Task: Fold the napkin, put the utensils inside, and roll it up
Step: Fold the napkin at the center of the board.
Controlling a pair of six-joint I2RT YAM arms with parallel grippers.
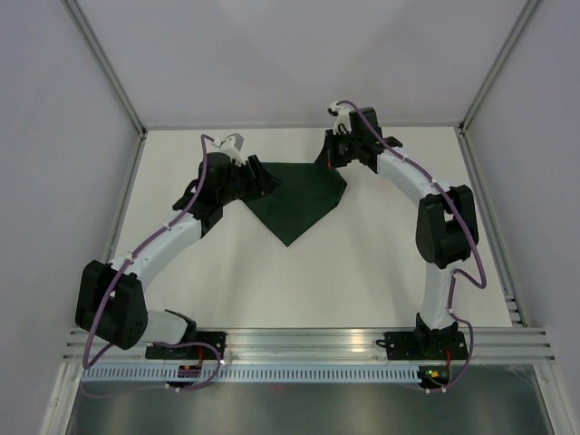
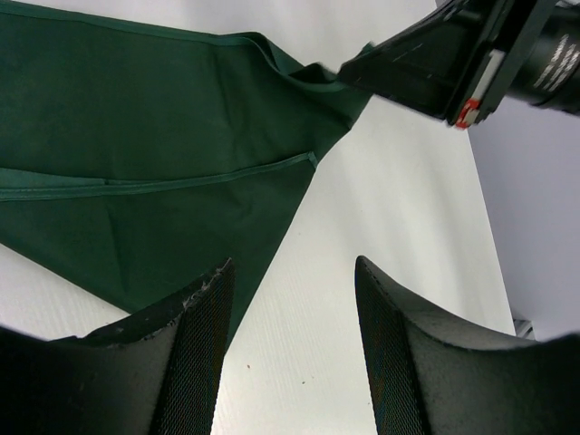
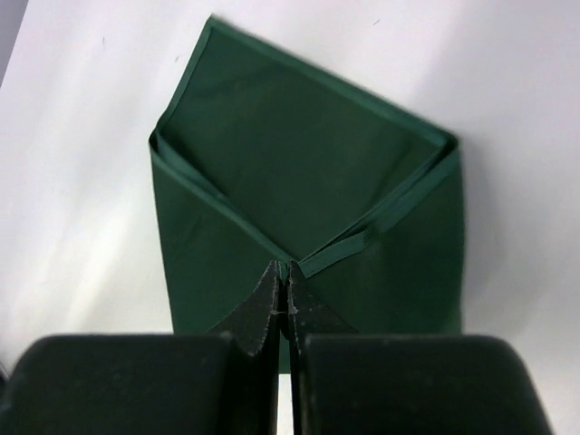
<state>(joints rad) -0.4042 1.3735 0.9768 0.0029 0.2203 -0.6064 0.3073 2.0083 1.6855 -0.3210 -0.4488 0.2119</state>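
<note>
Napkin (image 1: pixel 294 195) of dark green cloth lies partly folded on the white table (image 1: pixel 362 272), with one point toward the arm bases and a doubled flap across its far part. At the napkin's far right corner the right gripper (image 3: pixel 283 292) is closed tight, pinching the cloth where two folded hems meet. At the napkin's left corner the left gripper (image 2: pixel 290 349) stands partly open and holds nothing. Folding looks to be the step in hand; no utensils show. Next, I judge, the pinched corner needs carrying across and laying flat, hems aligned, before release.
</note>
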